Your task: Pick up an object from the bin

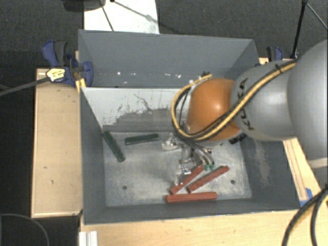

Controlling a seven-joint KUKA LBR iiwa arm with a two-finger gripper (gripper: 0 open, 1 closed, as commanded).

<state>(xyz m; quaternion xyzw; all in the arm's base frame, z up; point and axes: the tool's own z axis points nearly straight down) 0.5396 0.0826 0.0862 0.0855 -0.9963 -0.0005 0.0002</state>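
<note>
Red-brown stick [187,182], slanting across the near middle of the bin [128,188], and the gripper [183,174] is right down on its upper half. Whether the jaws are spread or pressed together I cannot tell; the orange wrist cover [210,109] and the metal below it crowd the spot. So no call on a hold.

My read is that this is the closing-in step. Doing it well means straddling that red-brown stick across its narrow width, not along it, and keeping clear of the neighbour. And the neighbour is close: a second red-brown stick [210,177] lies just beside it, nearly parallel, slanting up to the right. A third red-brown stick [191,197] lies flat along the near wall, at or touching their lower ends. Catch two at once and the pinch may well slip.

Elsewhere in the bin, well apart at the left, a slanted dark green stick [114,146] lies on the floor. Another green stick [141,138] rests near the foot of the back slope.
</note>
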